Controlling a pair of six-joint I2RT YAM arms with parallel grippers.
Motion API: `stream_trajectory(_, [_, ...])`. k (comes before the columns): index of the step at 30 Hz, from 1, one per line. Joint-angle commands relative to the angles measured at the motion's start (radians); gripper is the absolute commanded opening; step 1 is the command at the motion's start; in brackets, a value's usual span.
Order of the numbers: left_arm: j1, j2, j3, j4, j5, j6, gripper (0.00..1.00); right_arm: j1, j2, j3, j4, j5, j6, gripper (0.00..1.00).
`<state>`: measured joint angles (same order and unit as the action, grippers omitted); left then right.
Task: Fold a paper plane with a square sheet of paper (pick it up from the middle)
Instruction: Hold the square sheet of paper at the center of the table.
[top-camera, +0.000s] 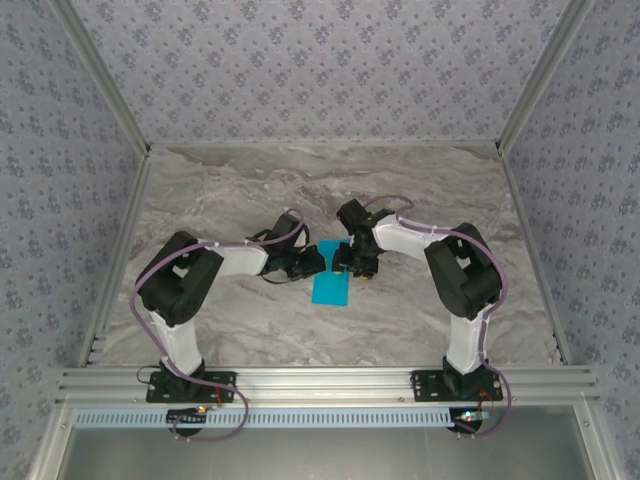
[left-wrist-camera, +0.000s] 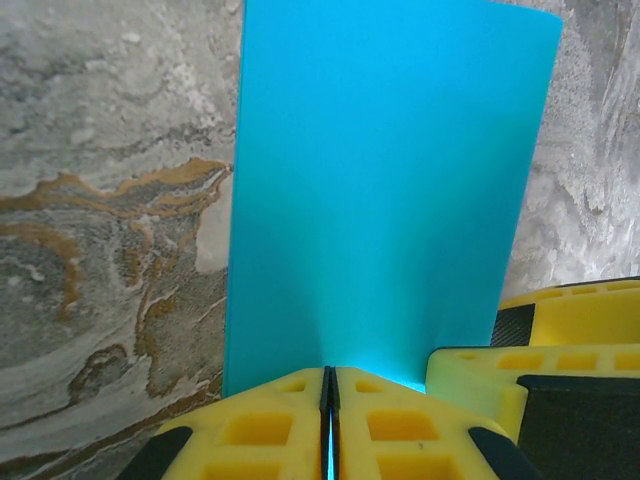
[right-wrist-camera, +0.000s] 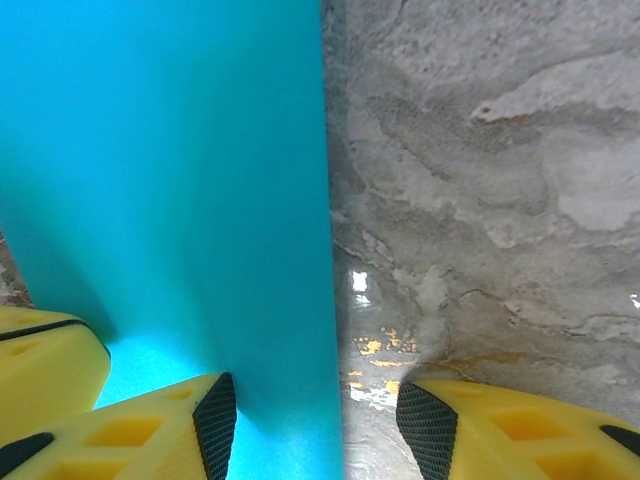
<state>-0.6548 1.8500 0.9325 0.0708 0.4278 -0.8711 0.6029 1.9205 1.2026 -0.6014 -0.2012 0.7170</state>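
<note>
Both arms rise from the near edge of the table (top-camera: 230, 190), elbows bent outward, forearms angling inward, wrists nearly meeting at its middle. The left gripper (left-wrist-camera: 329, 374) has its jaws nearly together over the sheet of paper (left-wrist-camera: 390, 180); the right gripper (right-wrist-camera: 316, 405) holds its jaws apart.

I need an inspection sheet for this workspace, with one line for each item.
Surface: marble-patterned table, grey with brown veins.
Job's things: cyan sheet of paper, between the two grippers.
Clutter: nothing seen.
Grippers: left gripper nearly shut over the paper's face; right gripper open, straddling a side edge.
Cables: purple cables run along both arms.
Surroundings: patterned walls, aluminium frame.
</note>
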Motion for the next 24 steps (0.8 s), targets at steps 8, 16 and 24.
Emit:
stream_trajectory(8, [-0.006, 0.002, 0.015, -0.026, -0.014, 0.026, 0.12, 0.025, 0.17, -0.073, 0.055, 0.034, 0.017, 0.56])
stream_trajectory(16, [-0.006, -0.018, 0.005, -0.006, -0.01, 0.03, 0.11, 0.025, 0.175, -0.076, 0.058, 0.028, 0.023, 0.56])
stream_trajectory(24, [-0.008, 0.009, 0.006, -0.068, -0.027, 0.035, 0.1, 0.029, 0.17, -0.078, 0.055, 0.031, 0.015, 0.56])
